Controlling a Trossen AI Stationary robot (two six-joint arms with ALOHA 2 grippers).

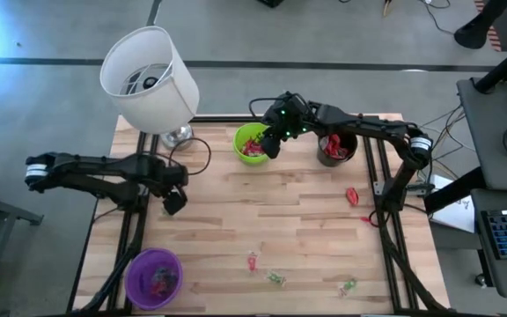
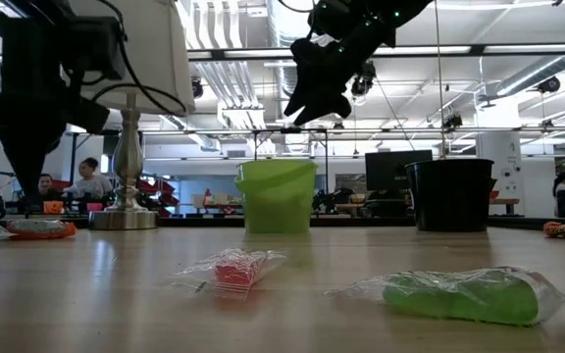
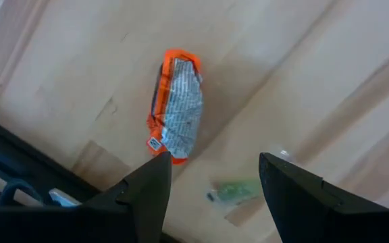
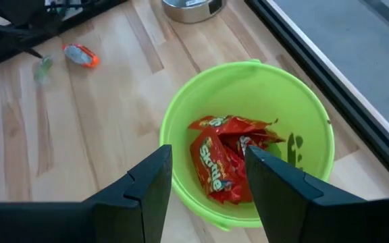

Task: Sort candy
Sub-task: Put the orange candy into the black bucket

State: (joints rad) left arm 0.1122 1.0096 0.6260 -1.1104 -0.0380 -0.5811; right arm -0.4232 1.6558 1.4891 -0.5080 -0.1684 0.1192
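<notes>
Red flat packets [image 4: 221,158] lie heaped in the green cup [image 1: 240,141], which stands at about 12 o'clock on the table [image 1: 271,211], near its far edge. Right gripper [image 4: 204,179]: poised directly above this cup, fingers apart and holding nothing, the packets visible between them. Judgement: the step in hand is a drop into the cup, likely just made; to do it well, the gripper should lift straight up and clear the cup's rim before swinging away, so as not to tip it.

Candy yet unsorted: one red piece [image 1: 352,195] at 3 o'clock, near the right edge rail; a reddish piece [image 1: 253,261] and a green piece [image 1: 275,278] at 6 o'clock; another green piece [image 1: 349,285] at 5 o'clock. One orange-wrapped piece [image 3: 175,108] and a small green one [image 3: 234,191] lie at 9 o'clock, close to the left edge.

Left gripper [image 3: 211,182]: hovering over that orange piece, fingers wide, empty. Judgement: a descent centred on the wrapper is needed; the edge rail is near, leaving little room on that side.

Other holders: black cup [image 1: 336,148] at 1 o'clock with red candy in it, just beside the right arm; purple cup [image 1: 154,277] at 7 o'clock, also holding sweets. Lamp [image 1: 150,77] at 11 o'clock, overhanging the far left corner. Table centre is open wood, offering free passage for both arms.
</notes>
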